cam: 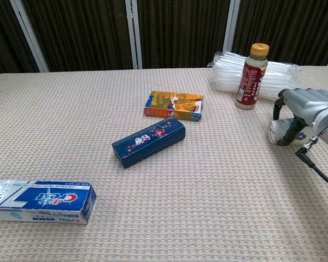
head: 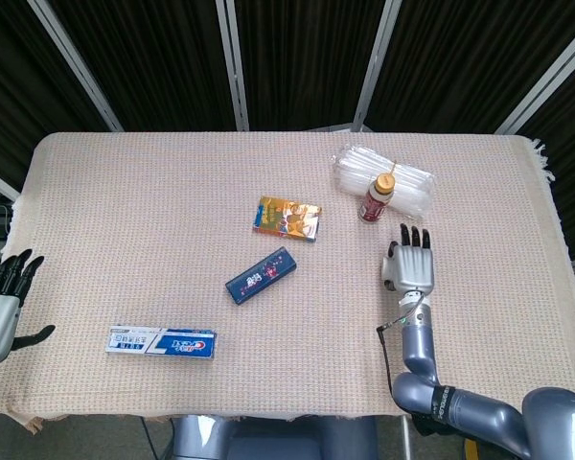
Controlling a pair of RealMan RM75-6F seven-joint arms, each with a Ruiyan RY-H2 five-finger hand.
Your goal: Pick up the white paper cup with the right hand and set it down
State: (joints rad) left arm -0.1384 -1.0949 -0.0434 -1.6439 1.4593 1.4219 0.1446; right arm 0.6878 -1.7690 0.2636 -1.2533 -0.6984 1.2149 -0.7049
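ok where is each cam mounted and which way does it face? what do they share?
Head view: high above the near table edge, looking steeply down on the whole table; shows the left hand off the near-left corner and the right hand with its forearm over the white paper cup.
Chest view: low at the near edge, looking across the table toward the dark curtains; only the right hand shows, fingers around the lying cup.
Shared: right hand, brown bottle, orange box, blue box, toothpaste box.
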